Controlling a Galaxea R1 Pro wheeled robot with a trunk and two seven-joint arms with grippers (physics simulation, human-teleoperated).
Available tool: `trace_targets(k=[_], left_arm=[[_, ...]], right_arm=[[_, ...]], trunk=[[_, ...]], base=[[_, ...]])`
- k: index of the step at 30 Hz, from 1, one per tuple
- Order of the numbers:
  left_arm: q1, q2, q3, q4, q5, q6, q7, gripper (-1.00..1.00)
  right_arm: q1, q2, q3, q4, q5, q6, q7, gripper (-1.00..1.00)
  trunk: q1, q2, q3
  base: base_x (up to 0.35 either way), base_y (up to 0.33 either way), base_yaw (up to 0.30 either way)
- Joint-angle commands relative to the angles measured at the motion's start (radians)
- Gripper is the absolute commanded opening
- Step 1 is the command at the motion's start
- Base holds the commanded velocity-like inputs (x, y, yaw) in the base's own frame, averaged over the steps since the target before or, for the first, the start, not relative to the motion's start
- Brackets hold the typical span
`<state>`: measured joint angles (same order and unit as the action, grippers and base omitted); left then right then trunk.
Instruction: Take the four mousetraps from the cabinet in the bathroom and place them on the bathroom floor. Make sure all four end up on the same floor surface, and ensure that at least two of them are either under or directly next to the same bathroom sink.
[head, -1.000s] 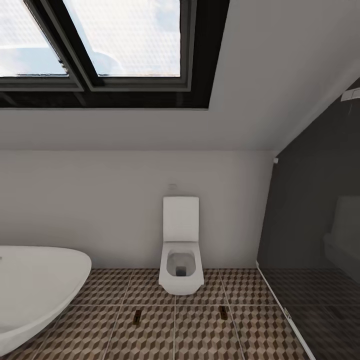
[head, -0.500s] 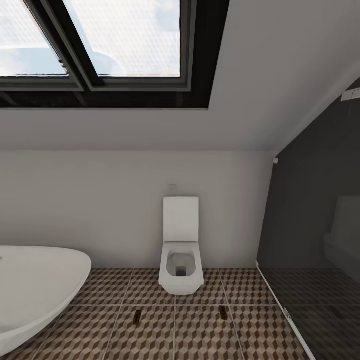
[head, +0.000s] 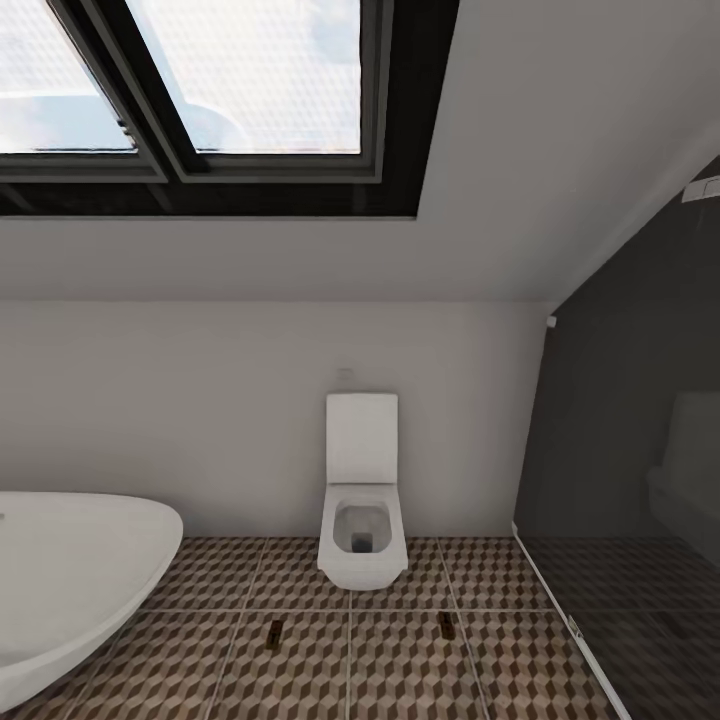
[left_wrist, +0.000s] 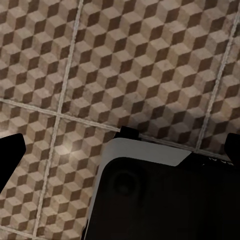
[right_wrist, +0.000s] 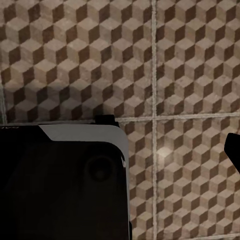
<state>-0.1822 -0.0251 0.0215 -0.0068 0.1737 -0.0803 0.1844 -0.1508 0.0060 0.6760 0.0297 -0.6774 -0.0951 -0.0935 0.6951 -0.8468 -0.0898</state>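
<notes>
Two traps (head: 275, 632) (head: 447, 625) lie on the floor (head: 400, 660) just in front of the toilet (head: 362, 520), one to each side of it, with the basin (head: 70, 570) off to one side. You likely set them there to sit near it. Your wrist cameras give close floor tiles and the robot's dark body (left_wrist: 160, 200); whether either set of fingers is apart or together, I cannot tell.

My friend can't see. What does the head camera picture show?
Two tiny dark brown mousetraps lie on the brown-and-beige cube-patterned tile floor, in front of a white toilet. A white rounded tub sits left, skylight above.
</notes>
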Motion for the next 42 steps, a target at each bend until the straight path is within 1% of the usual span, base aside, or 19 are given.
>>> trace_targets(k=[1,24,42], left_arm=[[-0.001,0.000,0.002,0.001,0.006,-0.004,0.001,1.00],[-0.001,0.007,0.001,-0.008,0.012,-0.004,0.004,1.00],[-0.001,0.017,-0.001,-0.010,0.006,-0.004,0.004,1.00]], right_arm=[[-0.001,0.001,0.007,0.002,-0.006,-0.004,0.000,1.00],[-0.001,-0.008,0.007,0.001,-0.002,-0.001,-0.002,1.00],[-0.001,-0.009,0.013,-0.005,0.005,-0.007,-0.002,1.00]], trunk=[[0.000,-0.001,-0.002],[0.000,-0.001,-0.002],[0.000,-0.001,-0.002]], base=[[0.000,0.000,0.000],[0.000,0.000,0.000],[0.000,0.000,0.000]])
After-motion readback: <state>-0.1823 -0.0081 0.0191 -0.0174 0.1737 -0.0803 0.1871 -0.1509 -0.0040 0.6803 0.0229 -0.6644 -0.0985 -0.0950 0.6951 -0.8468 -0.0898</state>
